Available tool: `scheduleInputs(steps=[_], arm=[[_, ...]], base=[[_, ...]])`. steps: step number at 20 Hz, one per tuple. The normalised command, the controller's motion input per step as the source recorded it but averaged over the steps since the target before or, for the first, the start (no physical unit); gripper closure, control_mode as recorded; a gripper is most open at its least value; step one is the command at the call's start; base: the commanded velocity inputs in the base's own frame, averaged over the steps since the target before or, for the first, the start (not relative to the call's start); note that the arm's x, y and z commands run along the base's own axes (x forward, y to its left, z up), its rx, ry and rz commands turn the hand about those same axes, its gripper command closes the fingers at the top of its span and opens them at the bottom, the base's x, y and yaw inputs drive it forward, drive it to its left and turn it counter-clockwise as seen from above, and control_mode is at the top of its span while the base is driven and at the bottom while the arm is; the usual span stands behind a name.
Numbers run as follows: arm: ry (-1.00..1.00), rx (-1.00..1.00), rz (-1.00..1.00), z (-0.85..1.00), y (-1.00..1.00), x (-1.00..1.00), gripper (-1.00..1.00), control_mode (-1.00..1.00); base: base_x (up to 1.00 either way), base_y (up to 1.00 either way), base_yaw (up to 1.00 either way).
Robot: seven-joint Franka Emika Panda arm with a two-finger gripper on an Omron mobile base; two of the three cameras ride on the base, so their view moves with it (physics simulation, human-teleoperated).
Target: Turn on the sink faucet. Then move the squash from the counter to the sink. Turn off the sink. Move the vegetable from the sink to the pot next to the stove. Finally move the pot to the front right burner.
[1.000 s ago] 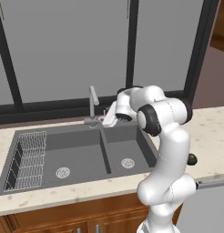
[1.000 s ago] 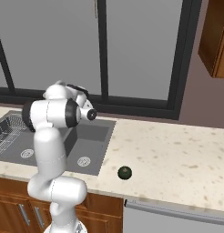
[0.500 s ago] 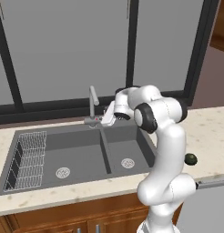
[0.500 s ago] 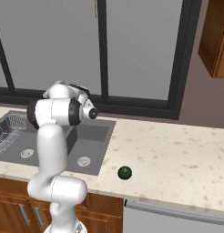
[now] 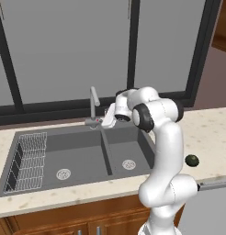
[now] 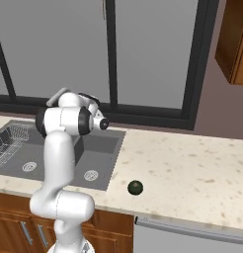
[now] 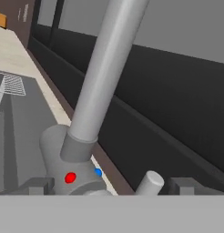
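The grey sink faucet (image 5: 93, 102) stands behind the dark double sink (image 5: 50, 183), and no water runs from it. My gripper (image 5: 100, 122) is open at the faucet's base. In the hand view the spout (image 7: 104, 68) rises close in front. The base with its red and blue dots (image 7: 70, 175) and the small lever (image 7: 150, 182) lie between my fingertips (image 7: 38, 185). The dark green squash (image 5: 192, 159) lies on the beige counter (image 5: 211, 133) right of the sink, far from the hand. In the right base view the squash (image 6: 136, 187) sits near the counter's (image 6: 192, 168) front edge.
A wire rack (image 5: 25, 160) fills the left basin's left side. Dark-framed windows (image 5: 133, 46) run right behind the faucet. A brown wall cabinet (image 6: 237, 44) hangs at the far right. A grey appliance front (image 6: 192, 237) sits under the counter.
My hand has edged slightly lower and closer to the faucet base. The squash has stayed in place and the jaws have stayed open.
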Motion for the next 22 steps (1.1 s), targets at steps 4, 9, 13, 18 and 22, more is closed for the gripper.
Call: scheduleInputs(steps=[4,9,13,18,22], arm=[[0.0,0.02,0.02,-0.14,0.0,0.19,-1.0,-1.0],[0.0,0.03,0.0,-0.05,0.03,0.16,-1.0,-1.0],[0.0,0.04,0.0,0.0,0.16,0.19,-1.0,-1.0],[0.01,0.04,0.0,0.0,0.2,0.21,-1.0,-1.0],[0.03,0.04,0.0,-0.03,0.19,0.17,1.0,-1.0]], base=[[0.0,0.0,0.0],[0.0,0.0,0.0],[0.0,0.0,0.0],[0.0,0.0,0.0],[0.0,0.0,0.0]])
